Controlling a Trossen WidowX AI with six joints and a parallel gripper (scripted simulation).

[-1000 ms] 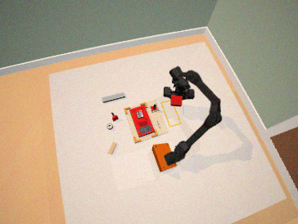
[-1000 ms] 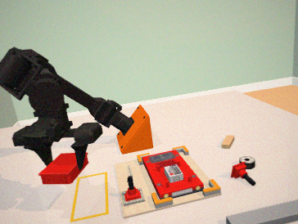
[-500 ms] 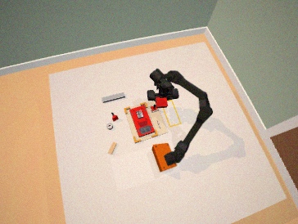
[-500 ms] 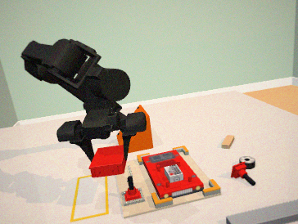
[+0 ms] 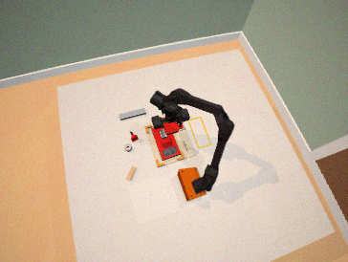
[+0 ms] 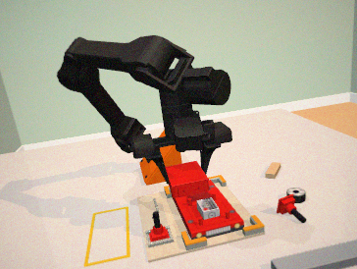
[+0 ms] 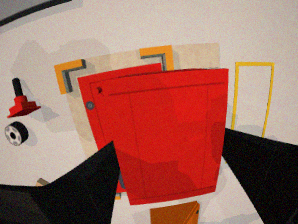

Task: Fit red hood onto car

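Note:
The red hood [image 5: 175,128] [image 6: 188,178] [image 7: 167,125] is between the fingers of my gripper [image 5: 172,125] [image 6: 186,176] [image 7: 168,139], which is shut on it by its sides. It is over the chassis, roof up and turned slightly against the deck in the wrist view. How high it hangs is hard to tell. The red chassis [image 5: 168,143] [image 6: 188,207] [image 7: 120,74] sits in the jig [image 5: 155,149] [image 6: 164,251] [image 7: 200,56]. The grey engine block [image 5: 163,134] [image 6: 208,208] shows in front of the hood in the exterior view and is hidden in the wrist view. The hood's corner holes and the pegs cannot be matched up.
A red part with a black stick [image 6: 158,233] stands beside the chassis on the board. The yellow outline [image 5: 206,131] [image 6: 128,232] [image 7: 255,64] is beyond that side. A wheel [image 5: 128,148] [image 7: 16,134], wooden block [image 5: 131,173] [image 6: 273,170], grey bar [image 5: 133,114] and orange wedge [image 6: 172,157] lie around.

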